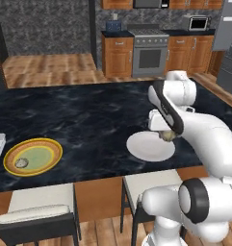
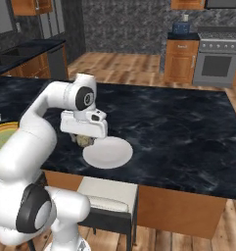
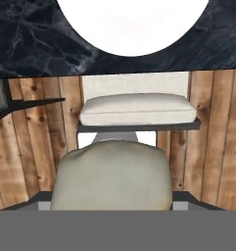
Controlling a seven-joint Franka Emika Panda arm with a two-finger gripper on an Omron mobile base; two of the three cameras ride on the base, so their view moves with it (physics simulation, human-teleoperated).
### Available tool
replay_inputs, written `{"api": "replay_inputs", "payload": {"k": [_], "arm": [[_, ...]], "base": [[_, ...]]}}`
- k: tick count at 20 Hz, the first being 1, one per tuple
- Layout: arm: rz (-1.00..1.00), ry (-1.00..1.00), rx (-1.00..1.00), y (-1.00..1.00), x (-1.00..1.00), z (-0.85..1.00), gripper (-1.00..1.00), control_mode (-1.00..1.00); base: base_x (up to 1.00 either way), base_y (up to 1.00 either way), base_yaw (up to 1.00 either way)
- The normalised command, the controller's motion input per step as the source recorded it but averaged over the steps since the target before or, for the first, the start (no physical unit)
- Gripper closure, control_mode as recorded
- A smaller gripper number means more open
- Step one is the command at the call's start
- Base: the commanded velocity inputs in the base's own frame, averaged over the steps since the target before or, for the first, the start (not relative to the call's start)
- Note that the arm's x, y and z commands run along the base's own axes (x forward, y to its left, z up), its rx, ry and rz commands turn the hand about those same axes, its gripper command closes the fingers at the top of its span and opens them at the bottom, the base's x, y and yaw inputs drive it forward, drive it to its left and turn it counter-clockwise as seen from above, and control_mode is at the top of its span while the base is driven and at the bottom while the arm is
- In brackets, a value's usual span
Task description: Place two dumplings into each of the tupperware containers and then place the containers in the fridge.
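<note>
Where the black marble counter [image 1: 88, 115] meets its near edge, a cushioned stool [image 1: 151, 185] is tucked below. One white plate [image 1: 145, 150] lies on the counter by that edge. Yellow-rimmed green plate [image 1: 33, 141], toward the counter's left end, carries one dumpling [image 1: 22, 163]. Gripper [image 1: 166, 134], just above the counter's near edge, pinches a second dumpling [image 3: 112, 174]. Risk: released here, it may strike the rim and roll off the counter.
</note>
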Motion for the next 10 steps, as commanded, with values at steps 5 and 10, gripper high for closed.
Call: {"api": "replay_inputs", "payload": {"k": [5,10], "arm": [[0.0,0.0,-0.02,0.28,-0.11,0.52,1.0,-1.0],[0.0,0.0,0.0,0.0,-0.31,0.24,1.0,-1.0]], "base": [[0.0,0.0,0.0],[0.0,0.0,0.0]]}}
